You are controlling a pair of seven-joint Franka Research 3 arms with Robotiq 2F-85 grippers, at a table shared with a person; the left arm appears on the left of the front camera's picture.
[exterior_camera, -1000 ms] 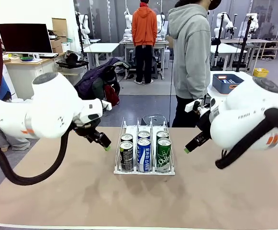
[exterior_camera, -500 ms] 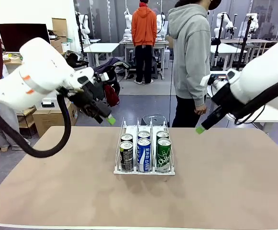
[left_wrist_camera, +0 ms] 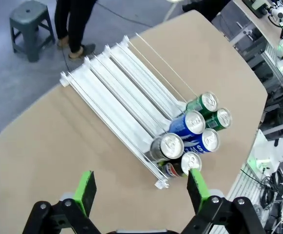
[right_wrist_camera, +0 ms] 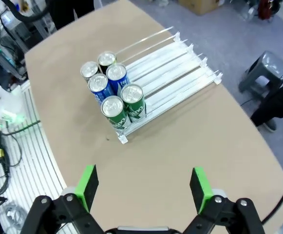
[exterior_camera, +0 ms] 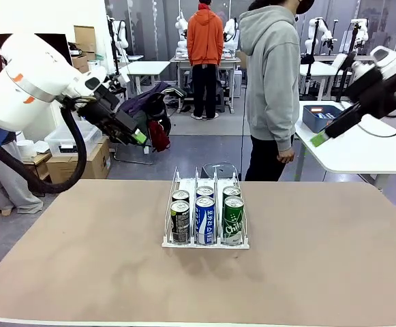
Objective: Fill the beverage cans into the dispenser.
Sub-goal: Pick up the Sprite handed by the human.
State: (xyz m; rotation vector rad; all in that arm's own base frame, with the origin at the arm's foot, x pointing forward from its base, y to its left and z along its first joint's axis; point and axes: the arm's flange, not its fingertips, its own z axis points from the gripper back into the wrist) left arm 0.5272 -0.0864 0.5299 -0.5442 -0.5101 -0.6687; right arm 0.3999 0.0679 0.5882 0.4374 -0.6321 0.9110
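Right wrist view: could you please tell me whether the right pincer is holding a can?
No, the right pincer is open and empty, and all six cans stand in the dispenser.

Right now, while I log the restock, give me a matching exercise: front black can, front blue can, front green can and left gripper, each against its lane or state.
Things:
1. front black can
2. front blue can
3. front green can
4. left gripper

Lane of the rack, by the robot's sides, or state:
A. middle lane
B. open, holding nothing
C. right lane
D. left lane

Pairs: 1-D, 2-A, 3-C, 4-B
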